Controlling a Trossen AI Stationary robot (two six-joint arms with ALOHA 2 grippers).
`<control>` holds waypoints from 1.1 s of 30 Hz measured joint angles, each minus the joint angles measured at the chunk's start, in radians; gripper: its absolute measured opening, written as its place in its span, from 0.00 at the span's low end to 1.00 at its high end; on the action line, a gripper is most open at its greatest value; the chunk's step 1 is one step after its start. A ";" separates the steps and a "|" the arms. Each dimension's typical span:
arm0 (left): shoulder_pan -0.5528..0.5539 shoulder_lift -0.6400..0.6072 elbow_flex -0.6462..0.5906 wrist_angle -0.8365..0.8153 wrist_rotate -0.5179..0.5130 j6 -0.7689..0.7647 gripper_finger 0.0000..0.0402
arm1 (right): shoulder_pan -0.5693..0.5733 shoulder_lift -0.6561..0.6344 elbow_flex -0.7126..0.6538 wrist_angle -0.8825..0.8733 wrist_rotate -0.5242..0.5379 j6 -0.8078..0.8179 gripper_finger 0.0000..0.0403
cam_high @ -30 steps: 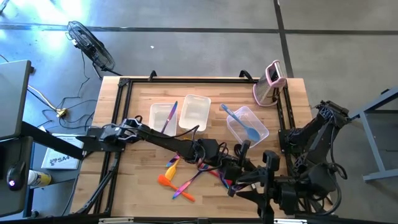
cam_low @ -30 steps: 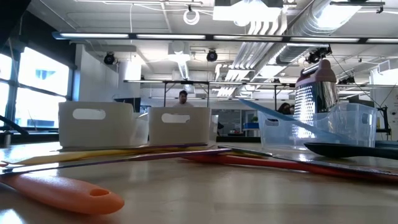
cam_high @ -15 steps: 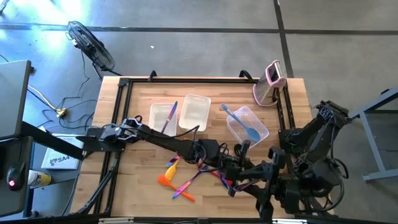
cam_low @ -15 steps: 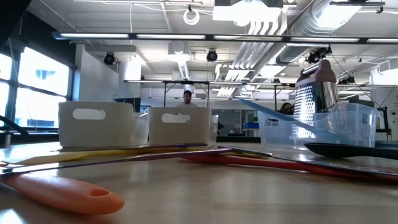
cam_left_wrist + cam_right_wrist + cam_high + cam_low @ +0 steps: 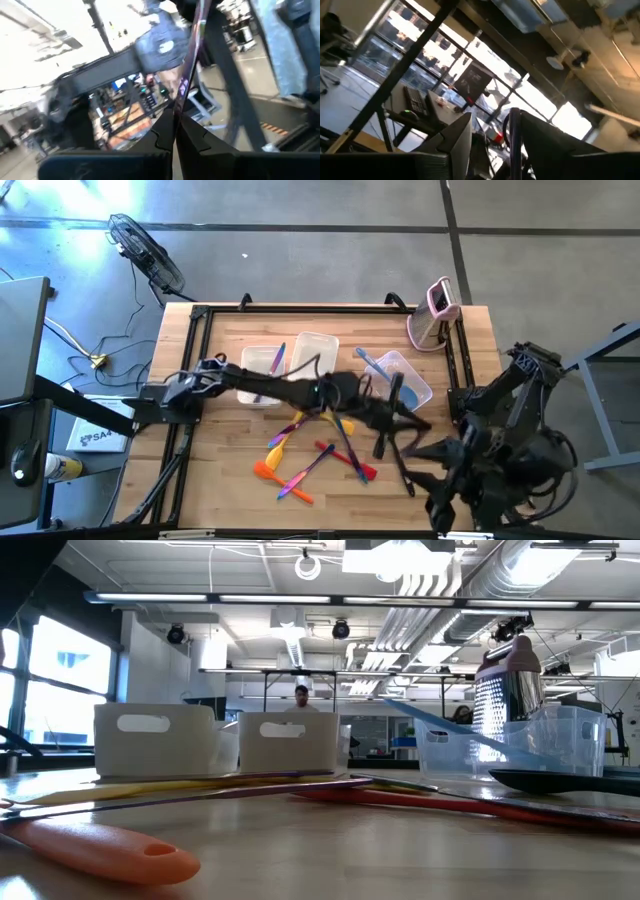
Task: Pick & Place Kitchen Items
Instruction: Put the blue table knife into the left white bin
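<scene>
Several slim utensils lie loose on the wooden table: a yellow one (image 5: 280,444), an orange one (image 5: 264,470), a red one (image 5: 347,461) and a purple one (image 5: 300,478). My left gripper (image 5: 386,423) hovers over the table's middle right, near the right-hand clear tub (image 5: 418,392), and is shut on a slim dark utensil (image 5: 400,465). That utensil shows a purple sheen (image 5: 192,35) in the left wrist view. My right gripper (image 5: 438,483) hangs raised over the near right edge. Its fingers stand apart and point up into the room (image 5: 492,145). My left gripper pinches the dark utensil's thin handle (image 5: 176,107) between its two shut fingers. The fingers reach out nearly level from the table's left and lie across the handle. The utensil rises steeply from the fingers, clear of the table.
Two white tubs and a clear one stand at the back: the left one (image 5: 252,370) holds a purple utensil (image 5: 276,363), the middle one (image 5: 312,358) shows nothing inside, the right one holds a light blue spoon (image 5: 388,377). A pink-and-white gadget (image 5: 435,315) stands at the far right corner.
My left gripper has swung from the heap of utensils toward the table's far edge and the right tub. It has stayed shut, and the dark utensil has gone with it, clear of the table. My right gripper has shifted slightly and rolled.
</scene>
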 joint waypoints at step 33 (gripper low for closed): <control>0.064 -0.555 0.000 -1.415 -0.787 -0.704 0.00 | 0.047 -0.059 0.001 -0.100 0.097 0.090 0.40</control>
